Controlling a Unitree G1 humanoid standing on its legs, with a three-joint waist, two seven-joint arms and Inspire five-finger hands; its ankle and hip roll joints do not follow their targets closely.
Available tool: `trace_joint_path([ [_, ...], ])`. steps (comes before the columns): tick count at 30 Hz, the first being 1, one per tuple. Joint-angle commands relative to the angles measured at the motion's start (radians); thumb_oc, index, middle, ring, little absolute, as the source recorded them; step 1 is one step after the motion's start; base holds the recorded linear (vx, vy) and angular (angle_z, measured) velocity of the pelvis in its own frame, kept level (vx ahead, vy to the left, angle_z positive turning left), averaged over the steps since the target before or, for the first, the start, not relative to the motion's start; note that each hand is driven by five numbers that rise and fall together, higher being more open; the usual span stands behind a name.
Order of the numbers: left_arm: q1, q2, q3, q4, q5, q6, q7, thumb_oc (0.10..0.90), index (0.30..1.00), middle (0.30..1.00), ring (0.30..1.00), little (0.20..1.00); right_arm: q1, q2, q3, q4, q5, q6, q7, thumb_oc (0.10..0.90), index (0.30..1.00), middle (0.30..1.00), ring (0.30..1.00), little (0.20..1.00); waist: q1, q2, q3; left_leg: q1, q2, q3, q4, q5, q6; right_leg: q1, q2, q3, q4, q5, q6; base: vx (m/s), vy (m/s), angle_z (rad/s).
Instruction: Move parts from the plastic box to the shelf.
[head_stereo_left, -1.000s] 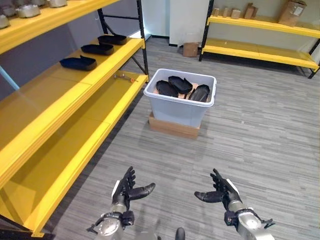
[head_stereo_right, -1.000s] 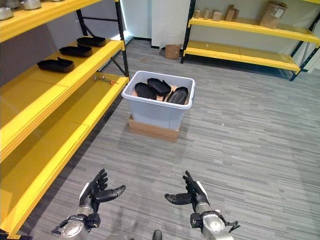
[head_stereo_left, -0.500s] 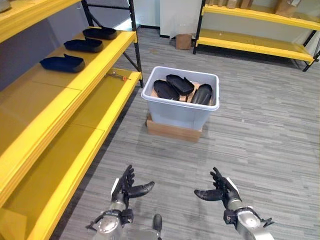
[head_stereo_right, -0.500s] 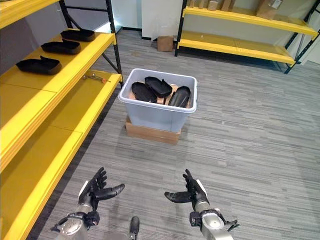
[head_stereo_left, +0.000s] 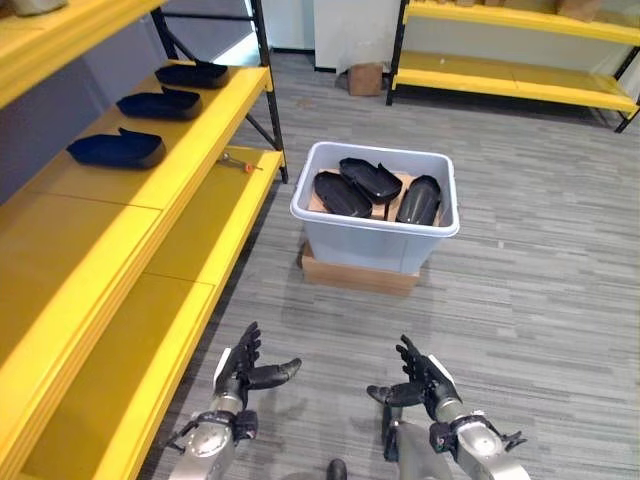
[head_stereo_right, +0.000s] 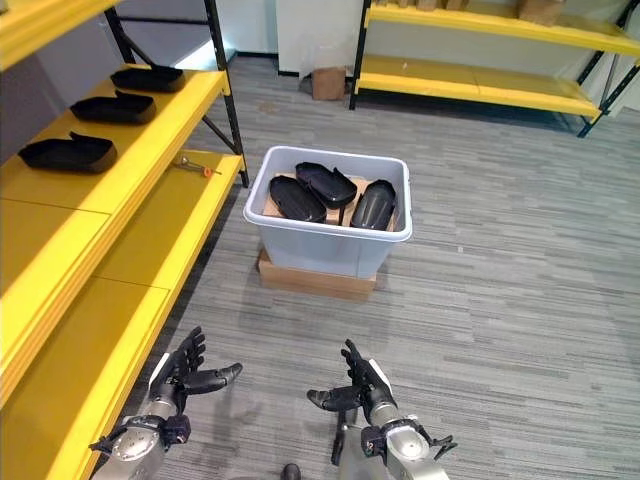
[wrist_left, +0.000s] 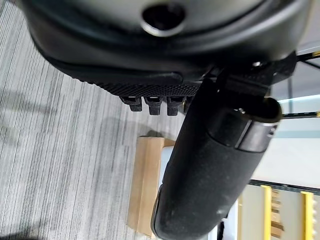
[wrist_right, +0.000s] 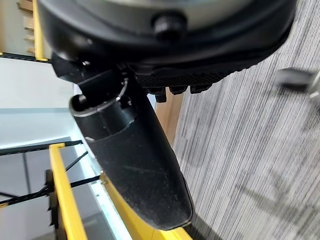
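A pale grey plastic box stands on a flat cardboard base on the floor ahead. Three black moulded parts lie inside it. Three more black parts sit in a row on the yellow shelf to my left. My left hand and right hand hover low in front of me, well short of the box, both open and empty, thumbs pointing inward. The left thumb and right thumb stand straight in the wrist views.
A small orange-handled tool lies on the lower yellow shelf board near the black upright post. Another yellow rack stands at the far wall with a cardboard carton on the floor beside it. Grey striped floor lies between me and the box.
The whole scene has shifted: the camera has moved closer and the box now sits nearer and more to the right. Both hands stay open and empty, slightly further left in view.
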Motion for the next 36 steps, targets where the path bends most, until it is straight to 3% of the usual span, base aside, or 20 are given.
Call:
trace_joint_path([
  [1, -0.033, 0.011, 0.005, -0.116, 0.016, -0.087, -0.018, 0.900, 1.000, 1.000, 1.000, 1.000, -0.061, -0.030, -0.033, -0.097, 0.010, -0.091, 0.007, 0.900, 1.000, 1.000, 1.000, 1.000, 0.007, -0.011, -0.056, 0.021, 0.127, -0.030, 0.032, 0.022, -0.086, 0.150, 0.020, 0.034, -0.016, 0.100, 0.058, 0.24, -0.121, -0.12],
  [6, -0.043, 0.011, -0.007, -0.111, 0.000, -0.086, -0.030, 0.900, 1.000, 1.000, 1.000, 1.000, -0.063, -0.052, -0.045, -0.110, 0.050, -0.101, 0.005, 0.900, 1.000, 1.000, 1.000, 1.000, -0.001, -0.013, -0.092, 0.009, 0.201, -0.030, 0.106, 0.080, -0.146, 0.194, 0.083, 0.007, -0.023, 0.047, 0.018, 0.30, -0.185, 0.17],
  [8, -0.044, 0.011, -0.007, -0.109, -0.008, -0.087, -0.031, 0.900, 1.000, 1.000, 1.000, 1.000, -0.064, -0.055, -0.045, -0.106, 0.053, -0.100, 0.001, 0.900, 1.000, 1.000, 1.000, 1.000, 0.000, -0.016, -0.091, -0.010, 0.207, -0.032, 0.163, 0.097, -0.154, 0.208, 0.094, 0.005, -0.031, 0.038, 0.008, 0.16, -0.110, -0.01],
  [9, -0.043, 0.006, -0.007, -0.111, -0.023, -0.086, -0.028, 0.900, 1.000, 1.000, 1.000, 1.000, -0.067, -0.061, -0.045, -0.110, 0.059, -0.103, -0.001, 0.900, 1.000, 1.000, 1.000, 1.000, 0.005, -0.023, -0.086, -0.031, 0.205, -0.035, 0.222, 0.122, -0.158, 0.227, 0.101, 0.008, -0.040, 0.029, -0.002, 0.20, -0.162, -0.05],
  [10, -0.033, -0.001, -0.004, -0.113, -0.046, -0.086, -0.022, 0.900, 1.000, 1.000, 1.000, 1.000, -0.060, -0.071, -0.051, -0.117, 0.067, -0.104, -0.001, 0.900, 1.000, 1.000, 1.000, 1.000, 0.017, -0.038, -0.067, -0.120, 0.191, -0.046, 0.433, 0.183, -0.171, 0.262, 0.114, 0.016, -0.052, 0.011, -0.028, 0.29, -0.243, -0.05],
  [11, -0.026, -0.001, -0.011, -0.114, -0.055, -0.084, -0.025, 0.900, 1.000, 1.000, 1.000, 1.000, -0.059, -0.082, -0.053, -0.112, 0.069, -0.106, -0.008, 0.900, 1.000, 1.000, 1.000, 1.000, 0.041, -0.055, -0.036, -0.186, 0.169, -0.056, 0.566, 0.225, -0.175, 0.298, 0.115, 0.021, -0.059, -0.007, -0.044, 0.21, -0.191, -0.15],
  [12, -0.026, -0.001, -0.011, -0.114, -0.055, -0.084, -0.025, 0.900, 1.000, 1.000, 1.000, 1.000, -0.059, -0.082, -0.053, -0.112, 0.069, -0.106, -0.008, 0.900, 1.000, 1.000, 1.000, 1.000, 0.041, -0.054, -0.035, -0.189, 0.170, -0.057, 0.571, 0.223, -0.175, 0.298, 0.117, 0.020, -0.059, -0.007, -0.044, 0.14, -0.109, -0.25],
  [15, -0.025, 0.002, -0.018, -0.121, -0.067, -0.077, -0.028, 0.900, 1.000, 1.000, 1.000, 1.000, -0.060, -0.080, -0.062, -0.113, 0.080, -0.103, -0.026, 0.900, 1.000, 1.000, 1.000, 1.000, 0.065, -0.070, -0.006, -0.326, 0.137, -0.029, 0.523, 0.166, -0.145, 0.339, 0.107, 0.036, -0.080, -0.023, -0.044, 0.12, -0.029, -0.22],
  [16, -0.025, 0.002, -0.018, -0.121, -0.067, -0.077, -0.028, 0.900, 1.000, 1.000, 1.000, 1.000, -0.060, -0.081, -0.062, -0.113, 0.080, -0.103, -0.026, 0.900, 1.000, 1.000, 1.000, 1.000, 0.066, -0.069, -0.006, -0.327, 0.138, -0.029, 0.524, 0.165, -0.145, 0.340, 0.108, 0.036, -0.080, -0.023, -0.044, 0.23, 0.045, -0.07],
  [17, -0.017, 0.007, -0.020, -0.124, -0.071, -0.085, -0.035, 0.900, 1.000, 1.000, 1.000, 1.000, -0.059, -0.083, -0.070, -0.117, 0.079, -0.112, -0.030, 0.900, 1.000, 1.000, 1.000, 1.000, 0.073, -0.077, -0.008, -0.383, 0.153, 0.012, 0.375, 0.128, -0.126, 0.362, 0.104, 0.041, -0.100, -0.035, -0.029, 0.26, 0.077, -0.18],
  [18, -0.015, 0.007, -0.019, -0.126, -0.071, -0.086, -0.036, 0.900, 1.000, 1.000, 1.000, 1.000, -0.060, -0.080, -0.074, -0.104, 0.073, -0.112, -0.035, 0.900, 1.000, 1.000, 1.000, 1.000, 0.078, -0.073, -0.013, -0.400, 0.162, 0.026, 0.292, 0.128, -0.123, 0.373, 0.106, 0.040, -0.104, -0.045, -0.025, 0.39, 0.145, -0.02],
  [21, -0.007, 0.009, -0.015, -0.126, -0.064, -0.087, -0.029, 0.900, 1.000, 1.000, 1.000, 1.000, -0.065, -0.069, -0.070, -0.080, 0.058, -0.116, -0.047, 0.900, 1.000, 1.000, 1.000, 1.000, 0.107, -0.045, -0.021, -0.430, 0.179, -0.005, 0.050, 0.280, -0.144, 0.430, 0.145, 0.067, -0.113, -0.086, -0.026, 0.33, 0.135, 0.04],
  [22, -0.008, 0.008, -0.012, -0.124, -0.059, -0.086, -0.025, 0.900, 1.000, 1.000, 1.000, 1.000, -0.069, -0.065, -0.068, -0.081, 0.057, -0.115, -0.047, 0.900, 1.000, 1.000, 1.000, 1.000, 0.117, -0.045, -0.022, -0.430, 0.177, -0.019, 0.029, 0.308, -0.151, 0.453, 0.144, 0.075, -0.106, -0.099, -0.022, 0.33, 0.156, -0.10],
  [27, -0.014, 0.025, 0.003, -0.128, -0.061, -0.090, -0.027, 0.900, 1.000, 1.000, 1.000, 1.000, -0.065, -0.032, -0.038, -0.080, 0.062, -0.106, -0.011, 0.900, 1.000, 1.000, 1.000, 1.000, 0.125, -0.061, -0.062, -0.375, 0.129, -0.023, 0.060, 0.235, -0.107, 0.469, 0.114, 0.096, -0.028, -0.139, -0.004, 0.30, 0.165, -0.58],
  [32, -0.014, 0.046, 0.007, -0.137, -0.065, -0.089, -0.021, 0.900, 1.000, 1.000, 1.000, 1.000, -0.074, -0.014, -0.021, -0.091, 0.058, -0.099, 0.005, 0.900, 1.000, 1.000, 1.000, 1.000, 0.138, -0.075, -0.098, -0.335, 0.080, -0.004, 0.091, 0.147, -0.065, 0.457, 0.058, 0.106, 0.033, -0.092, 0.044, 0.28, 0.227, -0.10],
  [34, -0.024, 0.066, 0.019, -0.141, -0.058, -0.089, -0.003, 0.900, 1.000, 1.000, 1.000, 1.000, -0.092, -0.004, -0.008, -0.088, 0.046, -0.096, 0.009, 0.900, 1.000, 1.000, 1.000, 1.000, 0.116, -0.047, -0.074, -0.281, 0.078, 0.008, 0.080, 0.123, -0.032, 0.311, 0.033, 0.103, 0.327, 0.046, 0.084, 0.18, 0.322, -0.26],
  [35, -0.028, 0.069, 0.016, -0.140, -0.057, -0.088, -0.002, 0.900, 1.000, 1.000, 1.000, 1.000, -0.094, -0.004, -0.003, -0.091, 0.043, -0.095, 0.010, 0.900, 1.000, 1.000, 1.000, 1.000, 0.109, -0.034, -0.065, -0.266, 0.083, 0.010, 0.077, 0.119, -0.026, 0.289, 0.029, 0.086, 0.380, 0.048, 0.082, 0.17, 0.293, 0.19],
  [36, -0.028, 0.068, 0.018, -0.139, -0.047, -0.086, -0.006, 0.900, 1.000, 1.000, 1.000, 1.000, -0.089, -0.001, -0.003, -0.097, 0.033, -0.089, 0.011, 0.900, 1.000, 1.000, 1.000, 1.000, 0.097, -0.015, -0.053, -0.225, 0.087, 0.017, 0.061, 0.105, -0.017, 0.250, -0.006, 0.031, 0.410, 0.031, 0.068, 0.22, 0.184, 0.44],
])
